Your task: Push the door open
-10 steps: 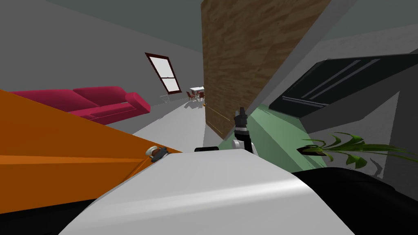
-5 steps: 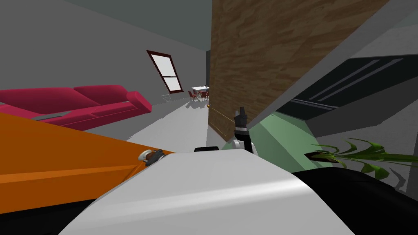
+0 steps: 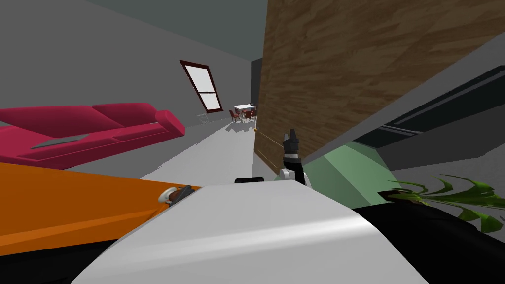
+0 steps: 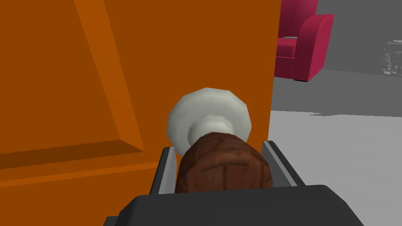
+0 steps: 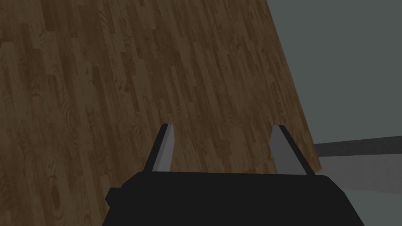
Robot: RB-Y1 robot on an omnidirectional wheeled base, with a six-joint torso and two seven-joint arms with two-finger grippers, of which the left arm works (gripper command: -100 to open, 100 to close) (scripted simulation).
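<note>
**Left gripper at the knob of the orange door**

Item 1. Left gripper [image 4: 220, 146]: fingers [image 4: 167, 164] spread at full width, one on each side of the door knob [image 4: 223, 172]. The knob fills nearly the whole gap. Whether the blades press its sides cannot be told. In the head view the gripper sits low at the robot's left, at the door's face.

Item 2. Door knob: brown, rounded, with a grained surface. It stands on a pale, off-white round rosette [image 4: 208, 113] fixed to the door.

Item 3. Door [image 4: 78, 78]: orange, with a recessed panel framed by a bevelled moulding. The knob is mounted just beside the door's free edge. In the head view the door [image 3: 74, 207] lies as a broad orange slab along the left side, with open floor beyond its edge.

Item 4. Right gripper [image 5: 223, 126]: fingers apart, nothing between them. In the head view it is raised ahead of the chest [image 3: 291, 140], near a wood-grain wall [image 3: 345, 74].

Item 5. Beyond the door's edge:
- a crimson sofa [image 3: 98, 128] on a light grey floor [image 3: 217, 153]
- a dark-framed window [image 3: 202, 91] in the grey wall past the sofa
- a white dining table [image 3: 244, 106] with red chairs, far off

Item 6. Robot's right: green plant leaves [image 3: 444, 197] in a pale green planter.
</note>
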